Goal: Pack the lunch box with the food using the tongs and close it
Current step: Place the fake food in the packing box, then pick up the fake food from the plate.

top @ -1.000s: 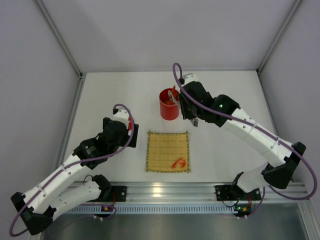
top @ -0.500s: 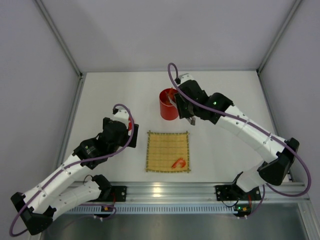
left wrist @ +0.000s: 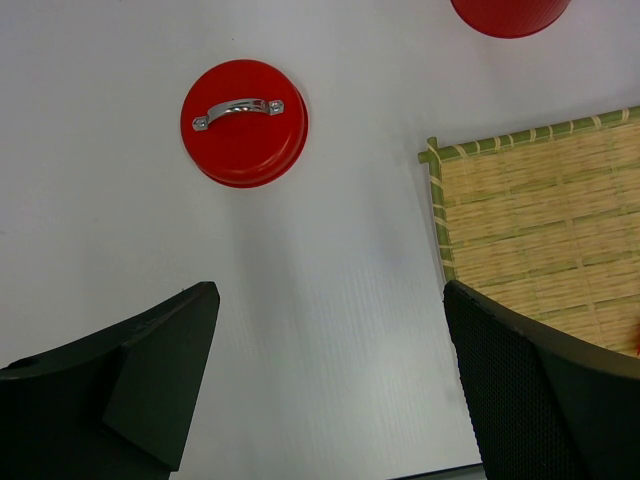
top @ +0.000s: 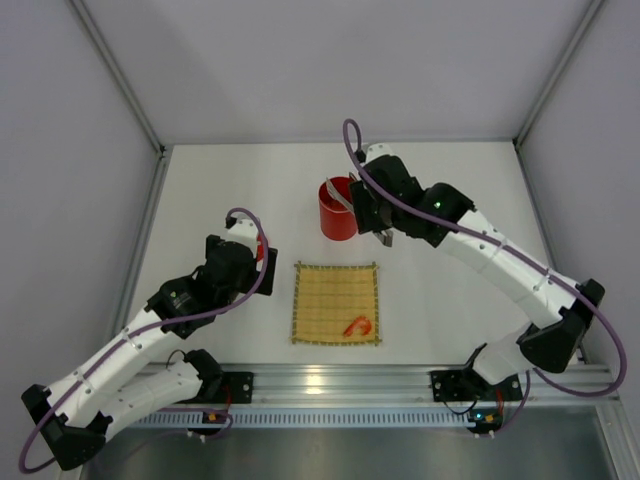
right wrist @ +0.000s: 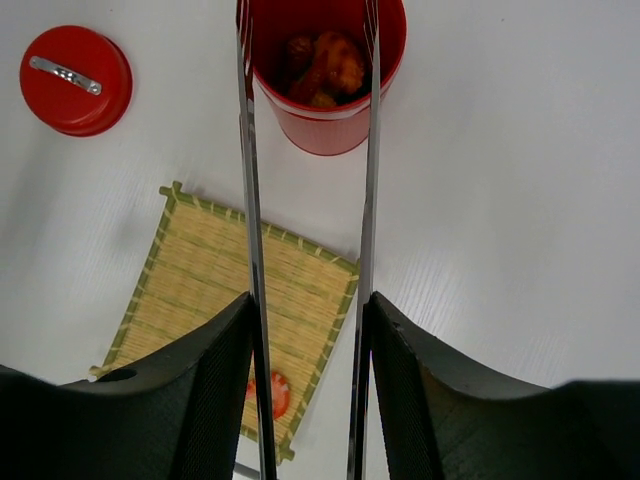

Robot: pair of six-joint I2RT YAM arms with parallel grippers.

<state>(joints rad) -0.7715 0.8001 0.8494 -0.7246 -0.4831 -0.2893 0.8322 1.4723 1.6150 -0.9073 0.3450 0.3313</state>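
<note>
Between the fingertips of the right gripper (right wrist: 311, 298) the tongs (right wrist: 250, 200) are held, their two slim arms spread a little and lying against the inner faces of the fingers. The arms reach over the mouth of the open lunch box (right wrist: 322, 125), which has brown and orange food pieces (right wrist: 325, 65) inside. Just beside the box lies the bamboo mat (right wrist: 200, 280) with one red piece (right wrist: 278, 393) on it. The lid (left wrist: 243, 122) rests handle-up on the table (right wrist: 500, 200), apart from the box. Near it hangs the left gripper (left wrist: 328, 290), jaws wide and empty
</note>
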